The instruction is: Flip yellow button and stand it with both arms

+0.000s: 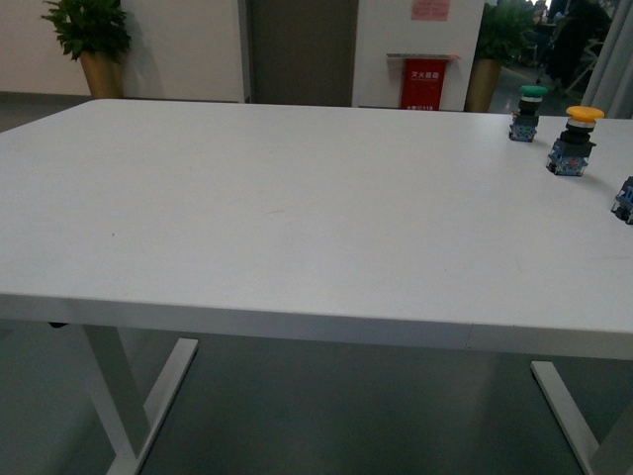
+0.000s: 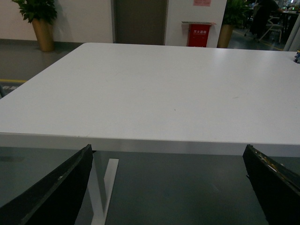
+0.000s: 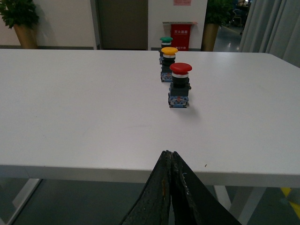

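Observation:
The yellow button (image 1: 574, 142) stands upright, cap up, near the far right of the white table (image 1: 277, 208). In the right wrist view the yellow button (image 3: 168, 63) is the middle one of a row of three switches. My right gripper (image 3: 168, 153) is shut with nothing in it. It hangs at the table's front edge, well short of the row. My left gripper (image 2: 167, 149) is open and holds nothing, its fingers (image 2: 51, 192) spread wide just below the table's front edge (image 2: 164, 143). Neither arm appears in the front view.
A green-capped switch (image 1: 529, 112) stands behind the yellow one, and a red-capped switch (image 3: 180, 86) stands in front of it, nearest my right gripper. Only the blue base (image 1: 623, 201) of that red one shows at the front view's right edge. Potted plants (image 1: 94, 45) and a red stand (image 1: 425, 84) are beyond the table.

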Motion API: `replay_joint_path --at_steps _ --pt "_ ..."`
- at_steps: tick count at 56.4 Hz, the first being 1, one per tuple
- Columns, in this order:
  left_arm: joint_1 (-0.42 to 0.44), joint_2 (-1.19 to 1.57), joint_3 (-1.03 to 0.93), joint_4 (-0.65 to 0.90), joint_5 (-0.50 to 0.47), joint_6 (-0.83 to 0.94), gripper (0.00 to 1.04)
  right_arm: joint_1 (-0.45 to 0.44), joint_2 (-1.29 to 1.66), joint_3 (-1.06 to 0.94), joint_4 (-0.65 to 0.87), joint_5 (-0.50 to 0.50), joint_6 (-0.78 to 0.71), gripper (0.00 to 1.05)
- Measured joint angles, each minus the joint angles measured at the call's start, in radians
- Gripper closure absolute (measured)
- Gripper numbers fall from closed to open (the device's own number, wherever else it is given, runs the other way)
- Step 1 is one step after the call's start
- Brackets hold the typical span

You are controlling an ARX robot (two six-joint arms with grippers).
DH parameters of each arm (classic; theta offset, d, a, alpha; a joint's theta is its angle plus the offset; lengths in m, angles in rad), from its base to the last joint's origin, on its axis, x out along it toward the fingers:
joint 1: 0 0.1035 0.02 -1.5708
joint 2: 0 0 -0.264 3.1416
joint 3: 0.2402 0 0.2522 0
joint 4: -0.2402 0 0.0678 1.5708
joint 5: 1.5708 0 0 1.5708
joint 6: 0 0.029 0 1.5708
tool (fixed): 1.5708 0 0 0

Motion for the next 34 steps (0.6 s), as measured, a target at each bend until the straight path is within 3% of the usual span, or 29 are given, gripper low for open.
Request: replay_joint_path --at_steps 34 --pt "0.0 0.0 0.0 0.0 0.0 0.0 0.06 0.0 -0.156 -0.033 -0.111 0.0 0.0 1.01"
